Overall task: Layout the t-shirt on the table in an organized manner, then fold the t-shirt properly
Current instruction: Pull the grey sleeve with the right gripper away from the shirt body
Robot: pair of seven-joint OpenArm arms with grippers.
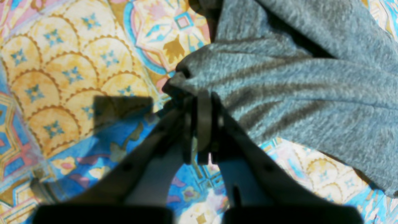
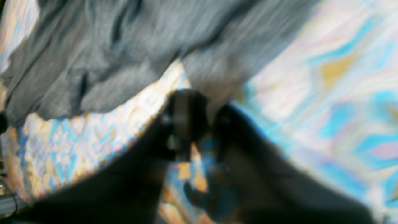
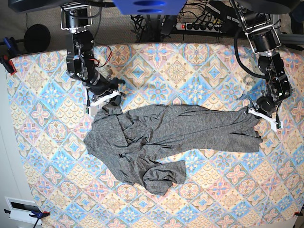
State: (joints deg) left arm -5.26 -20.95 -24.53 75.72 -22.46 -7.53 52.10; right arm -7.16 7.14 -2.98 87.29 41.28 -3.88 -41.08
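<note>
So from the base cam the shirt (image 3: 156, 137) is lying roughly mid-table (image 3: 199, 66), stretched out sideways. One long part runs off toward my left arm's side, the rest is bunched into a rumpled heap toward the right arm's side, with a folded-over lump at the near edge of the pile. Definitely not flat: lots of creases and overlapping layers in that heap.

Left claw (image 1: 199, 102) is pressed together on a pinch of the shirt. In the left wrist cam I can see the knit gathered into a little knot right at the fingertips, with folds fanning away from it across the patterned cloth. In the base cam that claw sits at the far tip of the stretched-out part, low over the table.

Right claw (image 2: 199, 112) is at the opposite end, at the top corner of the heap. The right wrist cam is badly smeared, but the fingers look closed with a grey flap coming down right between them, so I'm reading it as pinching the shirt edge. I can't make out how much fabric is actually in there.

Both arms are well apart, one at each end of the shirt, and the shirt lies slack between them on the cloth.
</note>
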